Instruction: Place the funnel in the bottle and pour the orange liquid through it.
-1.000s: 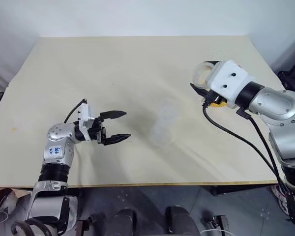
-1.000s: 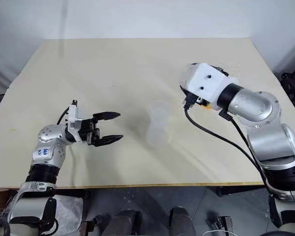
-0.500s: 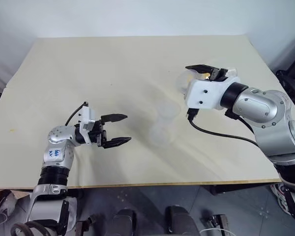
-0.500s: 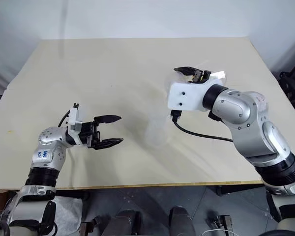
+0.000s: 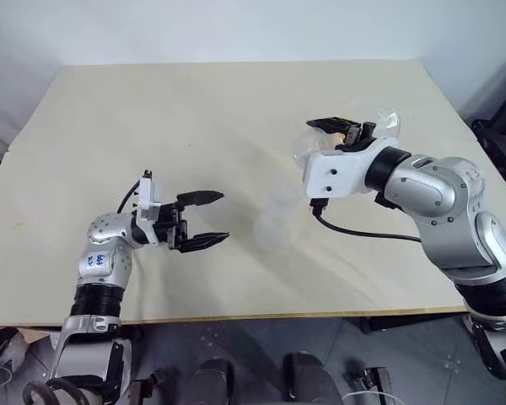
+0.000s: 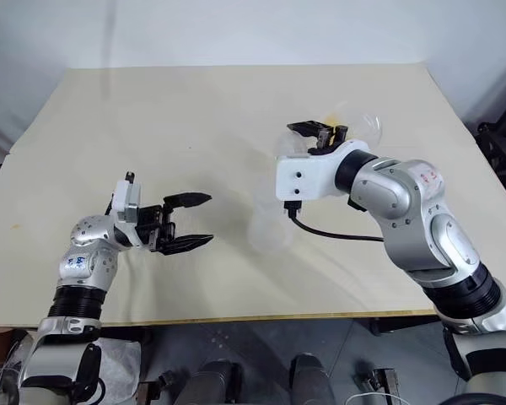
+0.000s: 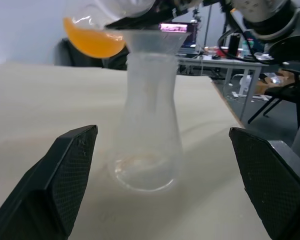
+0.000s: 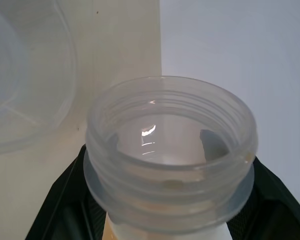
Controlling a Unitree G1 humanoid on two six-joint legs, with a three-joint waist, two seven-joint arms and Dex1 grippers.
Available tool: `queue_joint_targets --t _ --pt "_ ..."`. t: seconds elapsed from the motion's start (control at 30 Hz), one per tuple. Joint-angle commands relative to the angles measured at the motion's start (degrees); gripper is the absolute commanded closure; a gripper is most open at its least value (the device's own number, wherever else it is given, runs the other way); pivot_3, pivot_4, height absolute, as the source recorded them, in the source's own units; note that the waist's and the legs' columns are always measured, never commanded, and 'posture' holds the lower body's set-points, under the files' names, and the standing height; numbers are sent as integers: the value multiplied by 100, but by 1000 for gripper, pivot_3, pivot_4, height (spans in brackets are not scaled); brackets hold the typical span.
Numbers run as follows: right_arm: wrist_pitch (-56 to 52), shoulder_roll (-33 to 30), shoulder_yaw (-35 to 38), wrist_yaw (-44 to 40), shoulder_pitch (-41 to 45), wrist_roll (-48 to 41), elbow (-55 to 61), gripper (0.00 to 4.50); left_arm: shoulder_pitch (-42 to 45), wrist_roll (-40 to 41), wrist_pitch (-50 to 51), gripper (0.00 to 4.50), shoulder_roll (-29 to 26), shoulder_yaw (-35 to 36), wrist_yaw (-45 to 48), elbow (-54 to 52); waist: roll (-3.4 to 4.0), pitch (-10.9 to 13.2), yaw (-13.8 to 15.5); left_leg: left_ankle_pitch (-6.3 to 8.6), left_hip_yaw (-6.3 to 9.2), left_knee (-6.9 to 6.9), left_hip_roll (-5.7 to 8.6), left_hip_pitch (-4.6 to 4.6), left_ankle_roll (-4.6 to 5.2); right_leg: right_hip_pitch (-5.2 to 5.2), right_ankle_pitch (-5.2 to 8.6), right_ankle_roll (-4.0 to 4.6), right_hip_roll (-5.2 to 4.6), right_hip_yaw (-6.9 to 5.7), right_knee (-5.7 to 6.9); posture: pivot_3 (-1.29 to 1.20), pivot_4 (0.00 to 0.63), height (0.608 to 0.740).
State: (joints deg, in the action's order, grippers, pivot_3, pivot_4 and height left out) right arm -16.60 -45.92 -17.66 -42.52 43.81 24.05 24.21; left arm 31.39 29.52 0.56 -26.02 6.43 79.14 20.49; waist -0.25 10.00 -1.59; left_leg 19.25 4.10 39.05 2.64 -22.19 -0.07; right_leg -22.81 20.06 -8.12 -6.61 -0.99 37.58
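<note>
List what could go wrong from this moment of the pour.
1. The flask with the orange liquid is tilted near the funnel; poor aim could spill onto the table.
2. Nothing steadies the bottle: the left end effector stands open and apart, so a knock could tip it.

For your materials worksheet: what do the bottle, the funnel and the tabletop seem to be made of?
Bottle: frosted, translucent, probably plastic; its walls look cloudy.
Funnel: clear, slightly milky plastic, thin-rimmed.
Tabletop: matte pale beige board, maybe laminate; no glare.
</note>
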Motion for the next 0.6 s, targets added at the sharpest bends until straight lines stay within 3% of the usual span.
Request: queue_joint_targets --t 0.03,0.6 --pt "209 22 126 -26 163 242 170 2033 -76 176 -58 0 -85 158 99 -208 0 0 0 0 0 0 0 0 0 0 0 0 0 0 0 0 150 740" --pt "803 254 91 -312 274 805 -65 2033 -94 249 -106 0 -45 297 155 -170 0 0 -3 0 0 1 1 0 0 0 0 0 0 0 2 0 150 740"
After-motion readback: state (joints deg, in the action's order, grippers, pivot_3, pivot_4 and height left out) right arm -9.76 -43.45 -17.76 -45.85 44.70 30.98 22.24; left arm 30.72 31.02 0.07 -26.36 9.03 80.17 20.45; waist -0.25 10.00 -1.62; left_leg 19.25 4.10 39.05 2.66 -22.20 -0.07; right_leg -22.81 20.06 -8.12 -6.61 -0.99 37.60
